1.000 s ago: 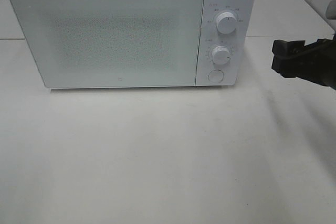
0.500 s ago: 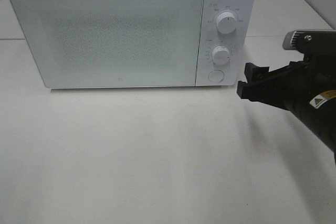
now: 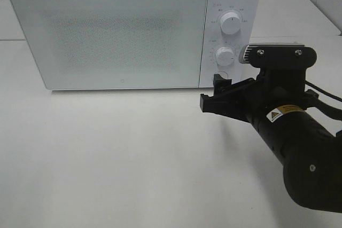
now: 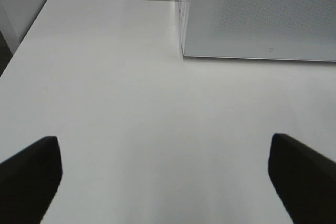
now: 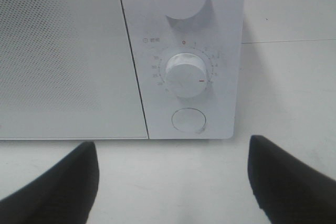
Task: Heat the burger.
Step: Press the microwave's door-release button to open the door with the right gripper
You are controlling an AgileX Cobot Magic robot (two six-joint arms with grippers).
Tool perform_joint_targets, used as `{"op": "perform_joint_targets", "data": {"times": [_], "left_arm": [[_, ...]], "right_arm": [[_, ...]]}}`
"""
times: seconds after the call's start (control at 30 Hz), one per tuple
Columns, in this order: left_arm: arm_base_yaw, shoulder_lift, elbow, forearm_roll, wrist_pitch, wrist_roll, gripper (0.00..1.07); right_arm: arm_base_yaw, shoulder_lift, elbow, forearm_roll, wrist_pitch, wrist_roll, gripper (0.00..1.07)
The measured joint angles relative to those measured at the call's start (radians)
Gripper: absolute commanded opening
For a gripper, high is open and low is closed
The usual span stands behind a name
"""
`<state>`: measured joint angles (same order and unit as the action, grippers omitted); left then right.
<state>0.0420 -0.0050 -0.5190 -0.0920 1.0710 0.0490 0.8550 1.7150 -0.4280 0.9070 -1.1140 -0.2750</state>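
Jaws of the black right arm (image 3: 288, 132), wide and empty, have swung in at the round button (image 5: 189, 120) of the shut white boxy microwave (image 3: 117, 30), likely to open it; left jaws equally wide; burger unseen.

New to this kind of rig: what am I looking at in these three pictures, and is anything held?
A two-armed robot works at a white table. The wide picture comes from a camera mounted high; the other two come from cameras on each wrist, with dark fingers at the edges. On the table stands a white microwave, door closed. The right gripper hovers open before its control panel, near the round button. The left gripper is open over the table. Nothing is held, and no burger shows in any view.
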Motion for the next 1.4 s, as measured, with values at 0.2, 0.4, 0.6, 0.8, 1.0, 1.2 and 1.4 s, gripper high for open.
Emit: {"op": "perform_joint_targets", "data": {"times": [0.2, 0.4, 0.6, 0.8, 1.0, 1.2, 1.4], "left_arm": [[0.0, 0.0, 0.0, 0.0, 0.0, 0.0, 1.0], [0.0, 0.0, 0.0, 0.0, 0.0, 0.0, 1.0], [0.0, 0.0, 0.0, 0.0, 0.0, 0.0, 1.0], [0.0, 0.0, 0.0, 0.0, 0.0, 0.0, 1.0], [0.0, 0.0, 0.0, 0.0, 0.0, 0.0, 1.0], [0.0, 0.0, 0.0, 0.0, 0.0, 0.0, 1.0], [0.0, 0.0, 0.0, 0.0, 0.0, 0.0, 1.0]], "right_arm": [[0.008, 0.004, -0.003, 0.023, -0.005, 0.018, 0.76], [0.008, 0.004, -0.003, 0.025, -0.005, 0.153, 0.69], [0.008, 0.004, -0.003, 0.028, -0.005, 0.451, 0.53], [0.008, 0.004, -0.003, 0.031, 0.009, 0.821, 0.3], [0.008, 0.004, -0.003, 0.031, 0.014, 1.145, 0.12], [0.008, 0.004, -0.003, 0.029, 0.049, 1.366, 0.0], [0.006, 0.004, -0.003, 0.026, 0.065, 1.384, 0.0]]}}
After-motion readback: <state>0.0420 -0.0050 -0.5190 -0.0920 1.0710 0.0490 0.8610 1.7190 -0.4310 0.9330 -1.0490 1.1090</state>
